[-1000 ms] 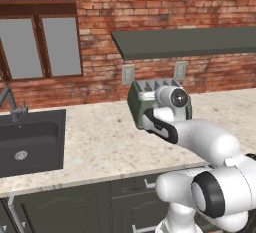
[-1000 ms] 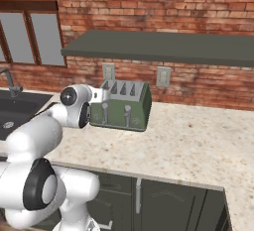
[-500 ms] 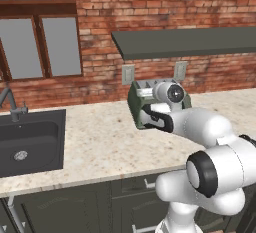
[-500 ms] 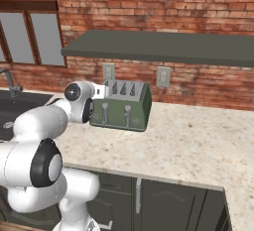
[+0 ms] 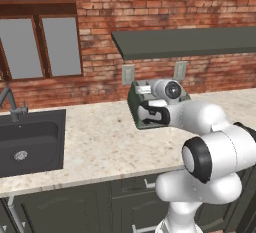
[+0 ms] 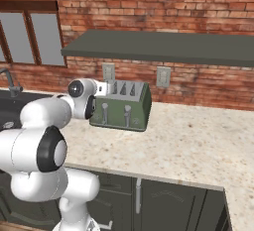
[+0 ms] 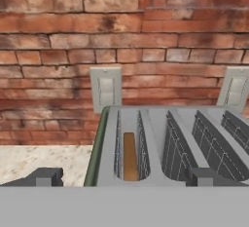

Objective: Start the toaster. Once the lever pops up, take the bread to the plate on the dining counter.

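The sage-green toaster (image 6: 124, 110) stands on the stone worktop against the brick wall, with two silver levers (image 6: 105, 109) on its front. In the hand view I look down on the toaster's (image 7: 155, 123) top slots. The bread (image 7: 129, 155), a brown slice, sits low in the leftmost slot. My gripper (image 7: 126, 177) is open, hovering just above the toaster's near top edge, with its fingertips (image 7: 46, 176) spread wide and nothing between them. My arm partly hides the toaster (image 5: 136, 108) in the left base view. The plate and the dining counter are out of view.
Two wall sockets (image 7: 106, 87) (image 7: 235, 88) sit on the brick wall behind the toaster. A dark shelf (image 6: 163, 46) hangs above it. A dark sink (image 5: 25, 142) with a tap (image 5: 10, 102) lies to the left. Bare worktop (image 6: 198, 136) stretches right of the toaster.
My hand has risen a little and edged closer to the toaster's top, while the arm's lower links swung round. The toaster has stayed put and the gripper stays open.
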